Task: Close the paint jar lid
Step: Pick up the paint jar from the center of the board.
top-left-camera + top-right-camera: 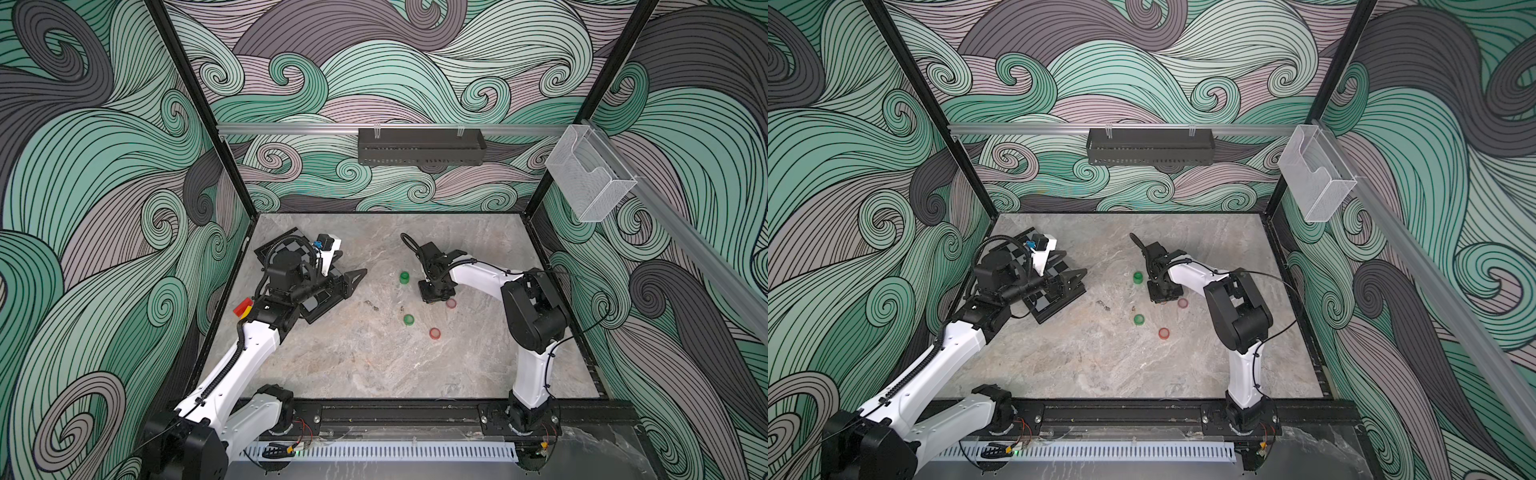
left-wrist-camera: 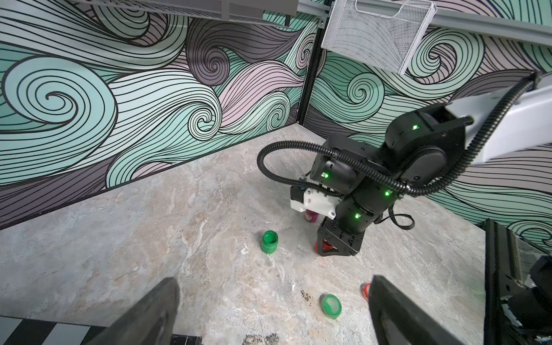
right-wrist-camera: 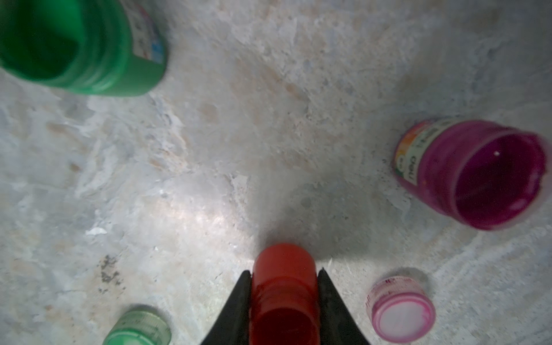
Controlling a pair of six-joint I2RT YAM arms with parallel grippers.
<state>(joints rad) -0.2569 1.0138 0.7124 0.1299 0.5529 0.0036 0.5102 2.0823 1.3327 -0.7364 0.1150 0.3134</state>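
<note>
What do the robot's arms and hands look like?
The left arm and right arm have white tube parts joined by chunky black joints, with ribbed black cables along them. The right arm shows tiny green lights. The left hand and right hand each have two pointed black fingers.

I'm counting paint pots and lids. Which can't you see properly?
Red jar: in both top views hidden under the right gripper; right wrist view's edge cuts it off.
Purple jar: left wrist view, half behind the right arm's camera.
Red lid: left wrist view, behind a finger of the left gripper.
Green jar: right wrist view, blurred, cut by the edge.
</note>
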